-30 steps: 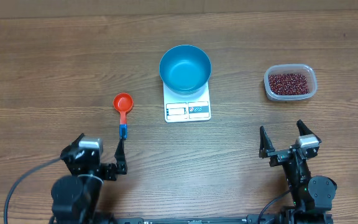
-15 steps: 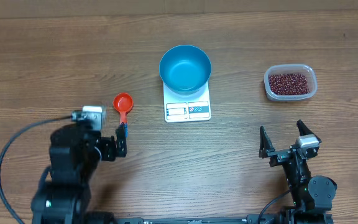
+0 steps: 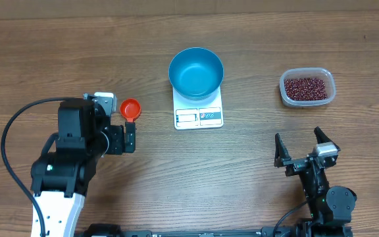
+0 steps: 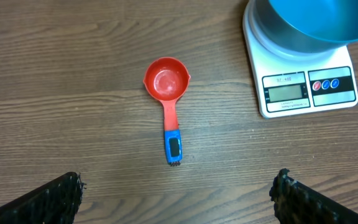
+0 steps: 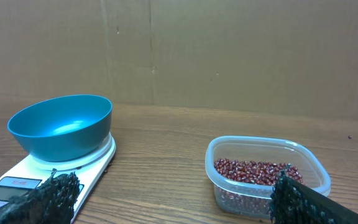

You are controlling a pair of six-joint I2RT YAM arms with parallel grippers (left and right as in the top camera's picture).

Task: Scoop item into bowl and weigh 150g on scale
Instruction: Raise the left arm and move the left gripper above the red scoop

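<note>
I'm at the opening step, fetching the red scoop (image 4: 169,109). My left end effector (image 3: 129,138) hangs wide open and empty above it, with the blue handle lined up between the fingers. Next I judge it must descend and close on that handle. My right end effector (image 3: 299,141) is also fully open and empty. The beans (image 3: 304,87) sit in a clear tub (image 3: 284,93) just ahead of it, and the blue bowl (image 3: 196,71) on the scale (image 3: 199,116) is ahead-left.
</note>
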